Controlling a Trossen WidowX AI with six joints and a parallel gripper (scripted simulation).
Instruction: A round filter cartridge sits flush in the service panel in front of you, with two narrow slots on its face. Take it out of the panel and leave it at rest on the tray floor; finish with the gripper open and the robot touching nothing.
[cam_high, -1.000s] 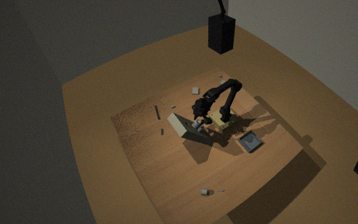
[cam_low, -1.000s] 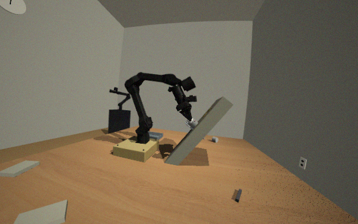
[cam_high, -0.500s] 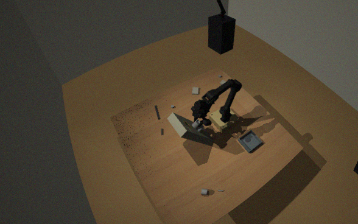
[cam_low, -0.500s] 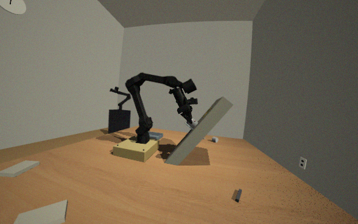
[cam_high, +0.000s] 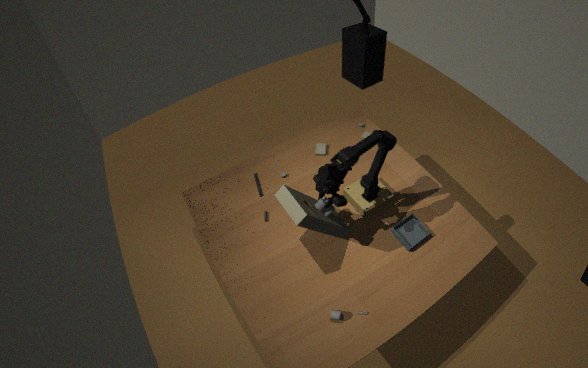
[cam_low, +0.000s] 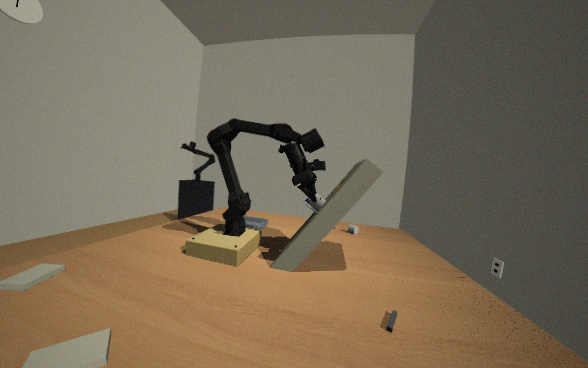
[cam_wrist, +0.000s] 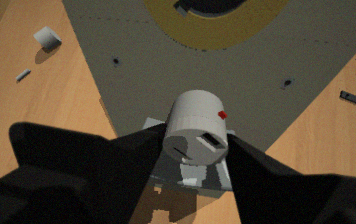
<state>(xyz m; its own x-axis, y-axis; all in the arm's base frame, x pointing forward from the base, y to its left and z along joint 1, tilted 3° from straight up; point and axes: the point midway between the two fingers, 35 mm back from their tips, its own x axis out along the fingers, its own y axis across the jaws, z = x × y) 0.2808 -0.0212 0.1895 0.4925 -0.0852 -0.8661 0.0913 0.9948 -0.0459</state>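
The white-grey cartridge (cam_high: 322, 203) (cam_wrist: 196, 117), with slots on its end face and a red mark on its side, is out of the panel's hole. My gripper (cam_wrist: 195, 134) is shut on it, one finger on each side. The cartridge is at a pale ledge (cam_wrist: 156, 170) low on the sloping grey panel (cam_low: 325, 222) (cam_wrist: 250, 95); whether it touches the ledge is unclear. The panel's round opening (cam_wrist: 215, 5) is dark and empty inside a yellow ring (cam_wrist: 207, 41). The blue-grey tray (cam_high: 412, 238) (cam_low: 256, 221) holds no cartridge.
The tray is beside the arm's yellow base (cam_high: 356, 199) (cam_low: 215, 245), on the far side from the pale flat blocks (cam_high: 321, 149) (cam_low: 70, 350). A grey cylinder (cam_high: 336, 315) (cam_low: 353, 229) (cam_wrist: 47, 38) and a small pin (cam_high: 363, 313) (cam_wrist: 23, 75) lie beyond the panel. Dark bars (cam_high: 258, 184) lie behind it.
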